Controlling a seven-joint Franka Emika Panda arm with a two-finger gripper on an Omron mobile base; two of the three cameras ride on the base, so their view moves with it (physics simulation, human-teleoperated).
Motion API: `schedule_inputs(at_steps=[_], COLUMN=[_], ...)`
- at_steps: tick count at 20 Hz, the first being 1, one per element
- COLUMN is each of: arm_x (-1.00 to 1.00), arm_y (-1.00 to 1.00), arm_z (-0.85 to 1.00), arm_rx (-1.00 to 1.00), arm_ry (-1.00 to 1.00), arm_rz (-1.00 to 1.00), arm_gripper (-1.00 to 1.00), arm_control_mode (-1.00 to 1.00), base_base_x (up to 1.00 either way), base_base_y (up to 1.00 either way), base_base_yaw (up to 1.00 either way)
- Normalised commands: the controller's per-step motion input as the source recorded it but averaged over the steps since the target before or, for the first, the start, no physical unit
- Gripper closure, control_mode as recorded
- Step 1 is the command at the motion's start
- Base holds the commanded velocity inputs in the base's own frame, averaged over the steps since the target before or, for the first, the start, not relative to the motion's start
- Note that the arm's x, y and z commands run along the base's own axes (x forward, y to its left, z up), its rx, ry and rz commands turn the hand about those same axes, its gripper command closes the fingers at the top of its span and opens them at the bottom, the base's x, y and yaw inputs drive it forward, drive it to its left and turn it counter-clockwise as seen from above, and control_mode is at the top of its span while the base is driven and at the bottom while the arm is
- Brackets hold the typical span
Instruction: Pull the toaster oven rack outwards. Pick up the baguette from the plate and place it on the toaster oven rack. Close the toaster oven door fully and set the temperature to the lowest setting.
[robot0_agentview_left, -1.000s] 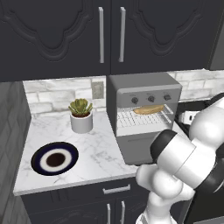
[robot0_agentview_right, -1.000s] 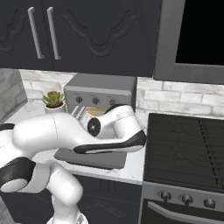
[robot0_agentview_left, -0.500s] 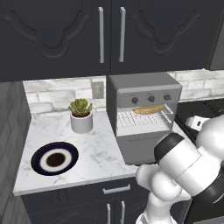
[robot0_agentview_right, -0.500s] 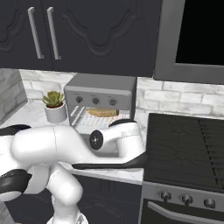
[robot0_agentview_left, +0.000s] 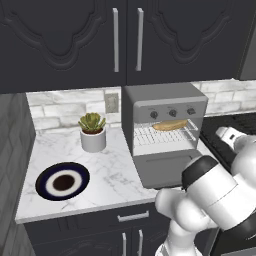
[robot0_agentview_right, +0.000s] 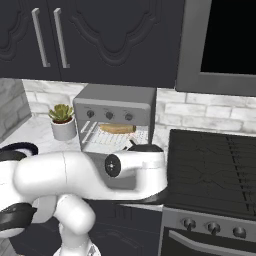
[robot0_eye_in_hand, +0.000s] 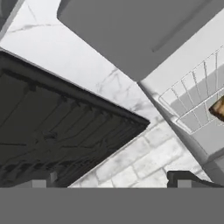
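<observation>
Since 1 s ago arm swings right, off the toaster oven (robot0_agentview_left: 165, 127) front toward stove (robot0_agentview_right: 215, 170). Gripper (robot0_eye_in_hand: 109, 181) spread wide, holding nothing. Baguette (robot0_agentview_left: 170, 125) lies on toaster oven rack (robot0_agentview_left: 162, 134); toaster oven door (robot0_agentview_left: 162, 167) hangs open. Plate (robot0_agentview_left: 62, 181) bare on counter (robot0_agentview_left: 110, 170), well left.

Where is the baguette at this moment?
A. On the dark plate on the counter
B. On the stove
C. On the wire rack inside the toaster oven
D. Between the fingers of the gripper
C: the baguette lies on the toaster oven rack, while the plate is bare and the toaster oven door hangs open.
</observation>
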Motion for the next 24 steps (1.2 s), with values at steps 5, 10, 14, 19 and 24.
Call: schedule_inputs(at_steps=[5,10,14,19,24], arm_x=[0.00,0.00,0.00,0.00,-0.02], arm_y=[-0.01,-0.07,-0.11,-0.21,-0.28], arm_z=[0.17,0.50,0.69,0.85,0.82], arm_rx=[0.35,0.33,0.26,0.24,0.29], arm_ry=[-0.31,-0.13,-0.01,0.01,0.05], arm_rz=[0.00,0.00,0.00,0.04,0.07], arm_gripper=[-1.00,-1.00,-1.00,-1.00,-1.00], arm_control_mode=[-1.00,-1.00,-1.00,-1.00,-1.00], base_base_x=[0.00,0.00,0.00,0.00,0.00], base_base_y=[0.00,0.00,0.00,0.00,0.00], base_base_yaw=[0.00,0.00,0.00,0.00,0.00])
